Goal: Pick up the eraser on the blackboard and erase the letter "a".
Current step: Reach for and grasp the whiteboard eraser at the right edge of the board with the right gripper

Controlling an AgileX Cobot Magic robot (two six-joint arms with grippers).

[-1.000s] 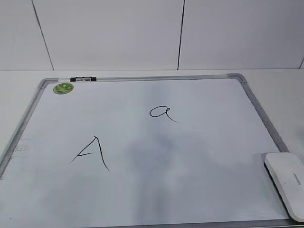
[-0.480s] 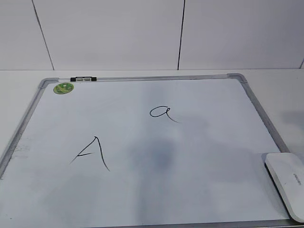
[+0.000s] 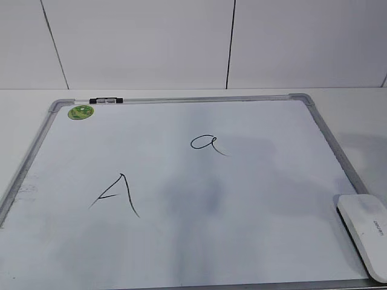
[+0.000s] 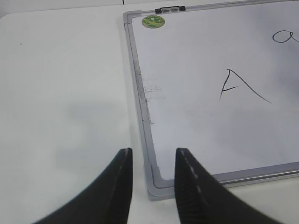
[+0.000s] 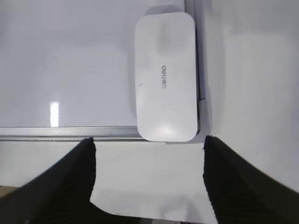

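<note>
Eraser [image 5: 165, 76] lies on the board's [image 5: 70, 70] corner, just ahead of the right fingers [image 5: 148, 163], spread wide, empty. Looks light, stiff, slick; grip across its long sides. Left fingers [image 4: 152, 175] part-open, empty.

The blackboard [image 3: 254, 199] is white with a grey frame and a round green sticker [image 3: 80, 112] at its far left. The letter "a" [image 3: 205, 144] is thin black. The eraser [image 5: 166, 77], near right, is white with grey lettering.

Both sets of fingers are plain black: left fingers [image 4: 122, 186] curved, tapered, with ribbed-looking inner faces; right fingers [image 5: 81, 168] broader, chunkier, probably matte plastic.
</note>
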